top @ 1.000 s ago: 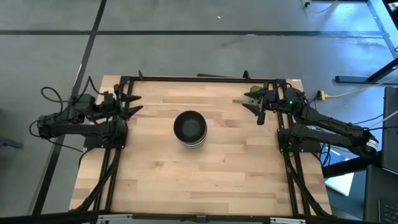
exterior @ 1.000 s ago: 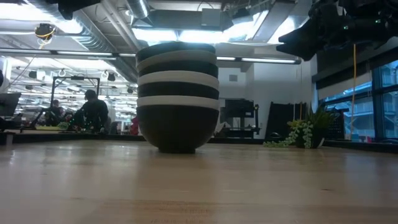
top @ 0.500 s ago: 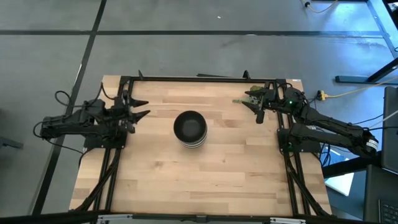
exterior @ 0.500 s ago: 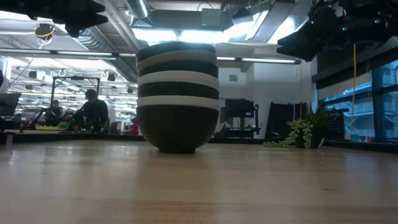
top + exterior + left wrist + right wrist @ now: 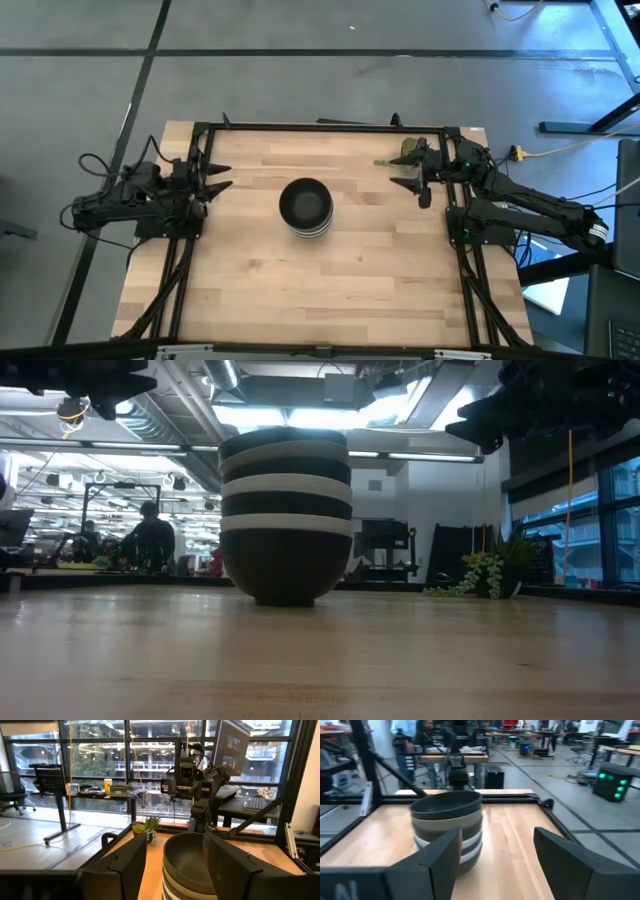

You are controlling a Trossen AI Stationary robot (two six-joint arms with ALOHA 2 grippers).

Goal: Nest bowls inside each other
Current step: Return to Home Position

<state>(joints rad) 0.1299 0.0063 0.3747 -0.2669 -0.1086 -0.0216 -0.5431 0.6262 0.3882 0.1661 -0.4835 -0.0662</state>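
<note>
The bowls (image 5: 305, 207) stand nested in one stack at the table's middle. Black and white rims band the stack (image 5: 286, 510), and the lowest black bowl rests on its foot on the wood. The top bowl (image 5: 186, 857) is black and shows hollow. My left gripper (image 5: 218, 177) hangs open in the air at the table's left edge and points level at the stack (image 5: 447, 822). My right gripper (image 5: 408, 187) hangs open at the far right and points toward the stack. Neither gripper holds anything.
A small green plant sprig (image 5: 404, 150) sits at the far right corner behind my right gripper. A black frame (image 5: 320, 126) runs along the table's far, left and right edges. Bare wood (image 5: 320, 280) lies all around the stack. People sit at desks in the room beyond (image 5: 150, 540).
My left gripper has come down at the table's left edge and stays open. My right gripper has swung a little on its wrist toward the table's near edge, staying where it was. The stack of bowls has not moved.
</note>
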